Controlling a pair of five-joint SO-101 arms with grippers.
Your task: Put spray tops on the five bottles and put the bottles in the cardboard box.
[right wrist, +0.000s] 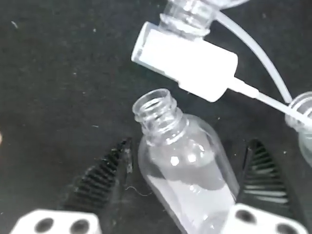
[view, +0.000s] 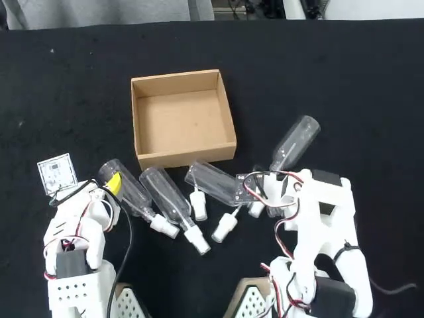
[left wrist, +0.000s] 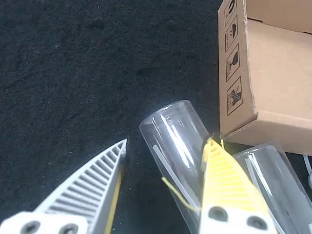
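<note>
Cardboard box (view: 184,154) sits mid-table, open side up. All bottles lie outside it on the black table (view: 344,79).

Just near of the box, three clear bottles lie side by side, necks pointing near-right:
- Leftmost bottle (view: 129,191), w/ white top at its neck.
- Middle bottle (view: 167,196), same.
- Third bottle (view: 213,182), right of those, w/ a white spray top (view: 225,227) lying just near of it.

A tilted bottle (view: 295,142) lies right of the box, base toward far-right.

L gripper (left wrist: 167,141) is at the near-left and its jaws are apart, straddling the base end of leftmost bottle. Yellow finger (left wrist: 222,185) rests against the bottle's side; grey finger (left wrist: 97,190) is apart from it. Box corner is just beside that bottle.

R gripper (right wrist: 190,144) is at the near-right and its jaws are apart. A capless bottle (right wrist: 187,175) lies btwn the black fingers w/ a gap each side, so not gripped. Its open neck points at a tube top (right wrist: 187,61), white w/ dip tube, which lies near but not touching.
</note>
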